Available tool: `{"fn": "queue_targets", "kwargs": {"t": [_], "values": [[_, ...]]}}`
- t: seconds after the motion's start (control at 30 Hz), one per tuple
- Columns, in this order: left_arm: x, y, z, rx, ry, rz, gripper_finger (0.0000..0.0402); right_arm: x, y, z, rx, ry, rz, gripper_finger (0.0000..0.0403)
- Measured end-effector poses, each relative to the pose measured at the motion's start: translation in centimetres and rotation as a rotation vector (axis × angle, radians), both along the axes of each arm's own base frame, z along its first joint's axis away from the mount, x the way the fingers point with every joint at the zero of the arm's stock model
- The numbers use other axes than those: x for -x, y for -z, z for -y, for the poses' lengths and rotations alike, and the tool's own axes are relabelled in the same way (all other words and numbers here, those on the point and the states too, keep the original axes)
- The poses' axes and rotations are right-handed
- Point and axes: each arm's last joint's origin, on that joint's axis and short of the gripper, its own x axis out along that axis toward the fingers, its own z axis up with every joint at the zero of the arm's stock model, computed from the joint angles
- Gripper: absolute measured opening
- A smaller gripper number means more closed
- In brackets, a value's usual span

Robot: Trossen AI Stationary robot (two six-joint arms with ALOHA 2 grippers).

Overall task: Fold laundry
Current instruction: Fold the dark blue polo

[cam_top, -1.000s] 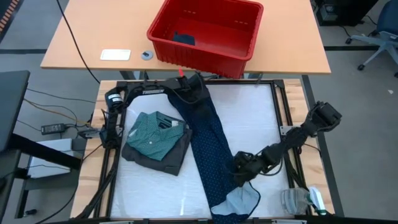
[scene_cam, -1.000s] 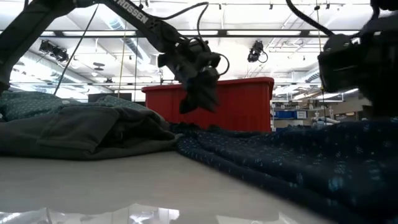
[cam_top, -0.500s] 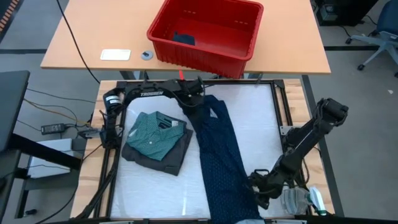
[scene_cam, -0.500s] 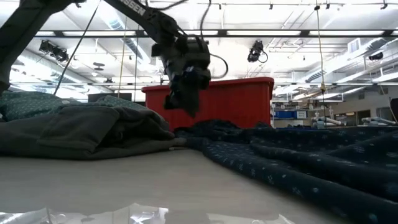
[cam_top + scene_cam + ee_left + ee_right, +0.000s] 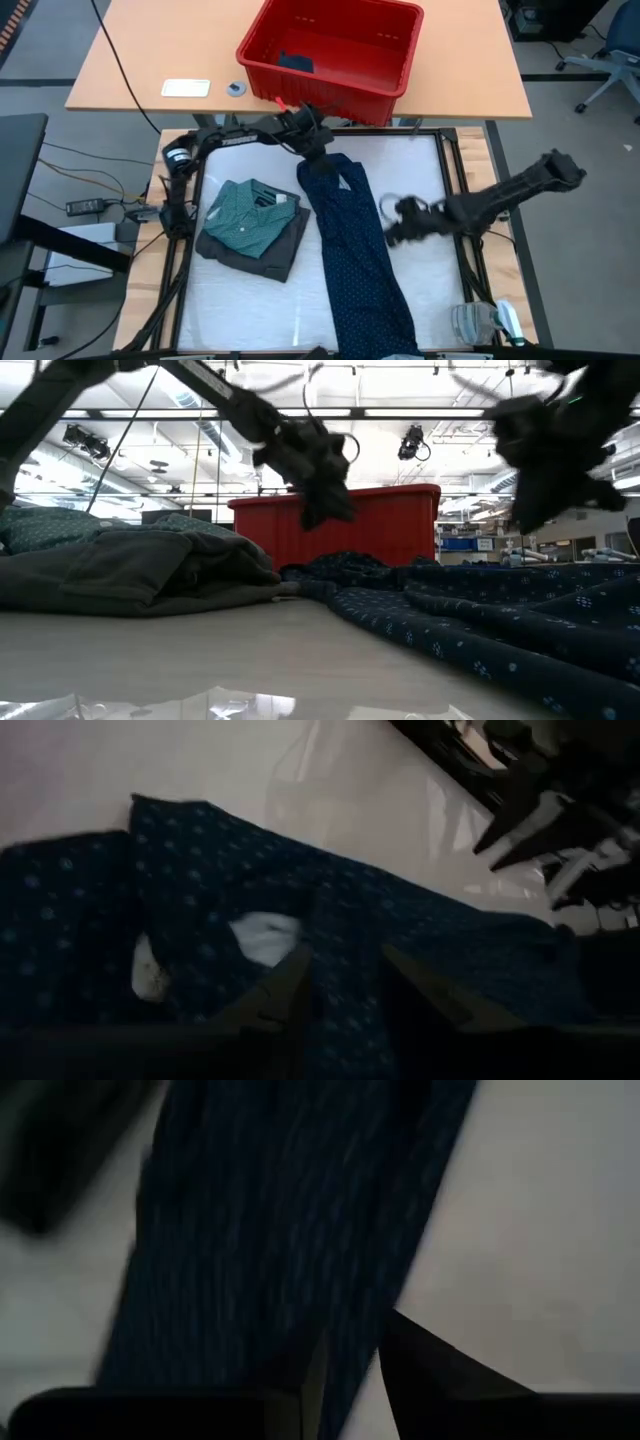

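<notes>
**Q:** Where does the laundry lie, biggest piece first?

**A:** The long navy dotted cloth garment (image 5: 357, 255) runs down the middle of the white padded table (image 5: 420, 180), from the far edge to the near one. Left of it sits a folded stack: the teal-green dotted collared shirt (image 5: 245, 215) on top of the charcoal grey piece (image 5: 285, 250). One plain dark piece (image 5: 295, 62) lies in the red plastic basket (image 5: 335, 85), on the wooden table (image 5: 130, 60) beyond.

**Q:** And your jaws?

**A:** My left gripper (image 5: 310, 135) hangs over the navy garment's far end, its jaws narrowly parted; whether they pinch cloth I cannot tell. My right gripper (image 5: 400, 218) hovers above the table just beside the garment's right edge, jaws narrow with nothing visible between them.

**Q:** What could go wrong from here?

**A:** The garment lies skewed, with ripples near its far end. If I fold it like that, I judge the creases get pressed in and the edges won't meet. If my left jaws drag the far end, the cloth may bunch towards the basket. A sideways fold could also brush the stack and spoil it.

**Q:** Anything else in the way?

**A:** A clear plastic bottle (image 5: 480, 322) stands at the near right corner, close to where my right arm swings. A white card (image 5: 186, 88) and a small dark round thing (image 5: 236, 89) lie on the wooden table, well apart from the work.
</notes>
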Motion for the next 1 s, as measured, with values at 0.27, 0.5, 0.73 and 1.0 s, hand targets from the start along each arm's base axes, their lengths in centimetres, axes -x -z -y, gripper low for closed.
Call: {"fn": "queue_targets", "kwargs": {"t": [0.27, 0.5, 0.73, 1.0], "values": [[-0.7, 2.8, -2.6, -0.104, 0.017, 0.064, 0.0175, -2.1, 0.2, 6.5, -0.093, 0.239, 0.139, 0.0112], [-1.3, 4.1, -2.4, -0.39, 0.136, 0.047, 0.0241, -2.6, 0.5, 8.9, -0.129, 0.315, 0.175, 0.0112], [-1.9, 4.3, -1.5, -0.545, 0.268, 0.076, 0.0226, -2.9, 0.2, 9.2, -0.027, 0.238, 0.199, 0.0112], [-2.2, 4.3, -1.0, -0.611, 0.305, 0.081, 0.0184, -2.9, 0.2, 9.2, -0.007, 0.198, 0.195, 0.0104]]}}
